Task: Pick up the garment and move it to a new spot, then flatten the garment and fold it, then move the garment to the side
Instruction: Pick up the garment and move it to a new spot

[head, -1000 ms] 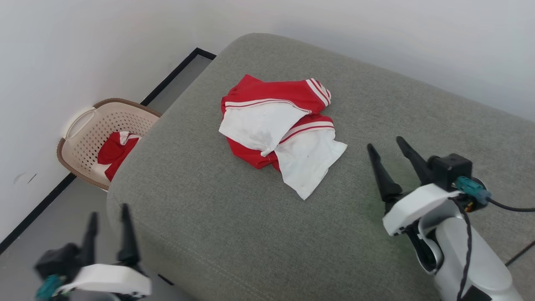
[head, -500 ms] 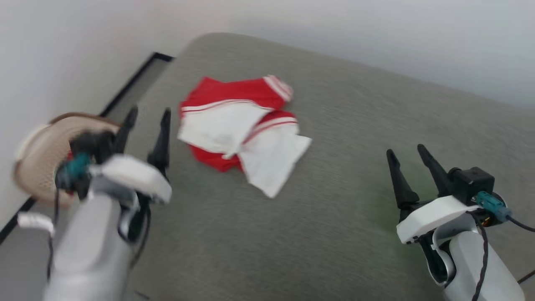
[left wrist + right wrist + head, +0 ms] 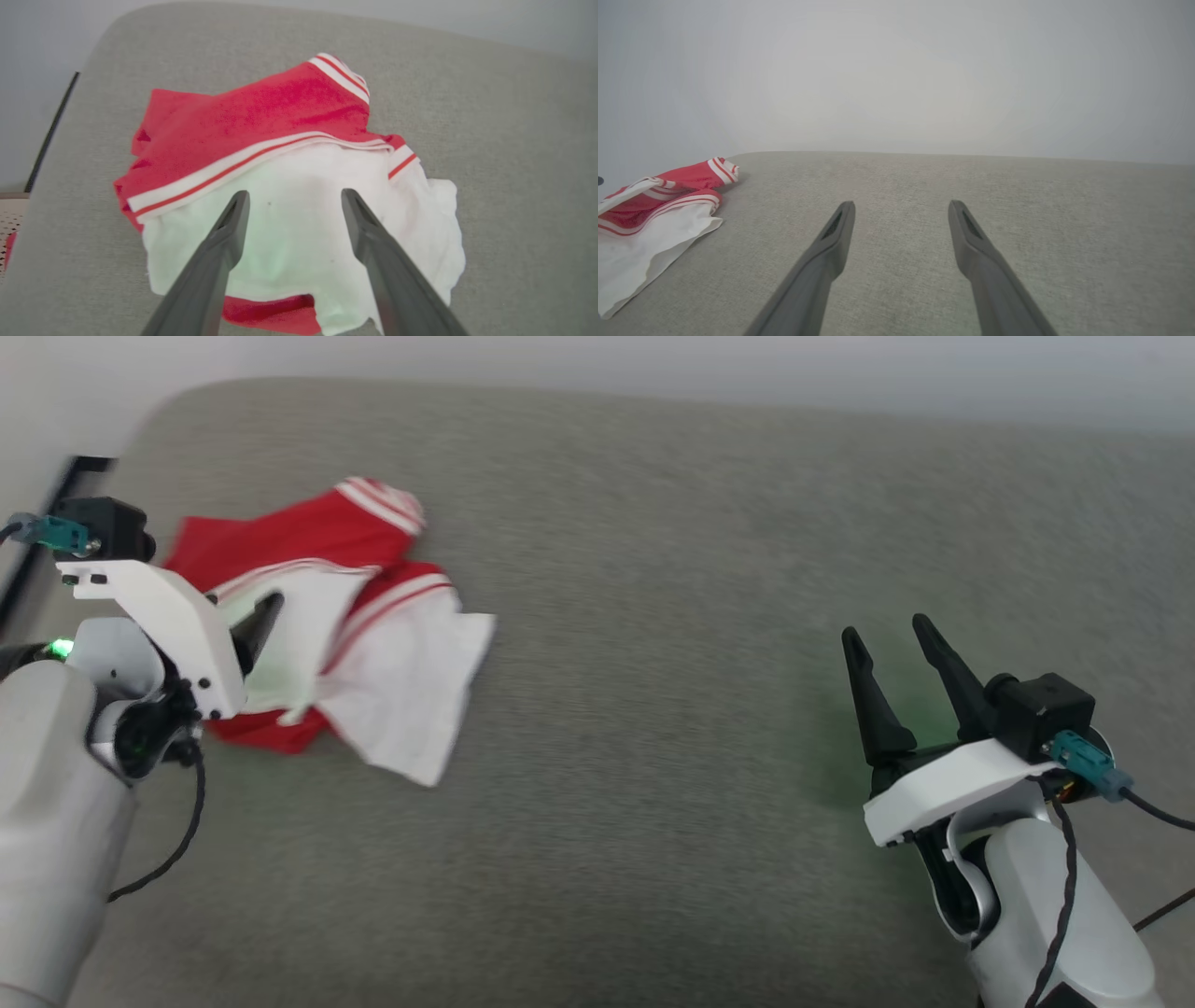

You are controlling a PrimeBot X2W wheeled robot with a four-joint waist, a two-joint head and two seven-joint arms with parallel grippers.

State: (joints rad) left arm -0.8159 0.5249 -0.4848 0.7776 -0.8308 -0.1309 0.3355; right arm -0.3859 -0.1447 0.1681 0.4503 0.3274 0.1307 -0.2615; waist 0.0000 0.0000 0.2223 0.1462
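Your left fingers (image 3: 231, 228) stand spread and empty. The crumpled garment (image 3: 261, 116) lies just past their tips, white sleeve between them, lined up for a pinch. Your right fingers (image 3: 836, 242) are spread too, with the garment well off to their left on the sofa (image 3: 1064, 210).

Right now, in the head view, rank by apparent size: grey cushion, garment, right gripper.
Largest: grey cushion
Next: garment
Smallest: right gripper, though it is nearer the camera, so that gap is unsure.

My left hand (image 3: 294, 193) is spread wide, seemingly angled downward. My right hand (image 3: 885, 630), likewise spread, points forward.
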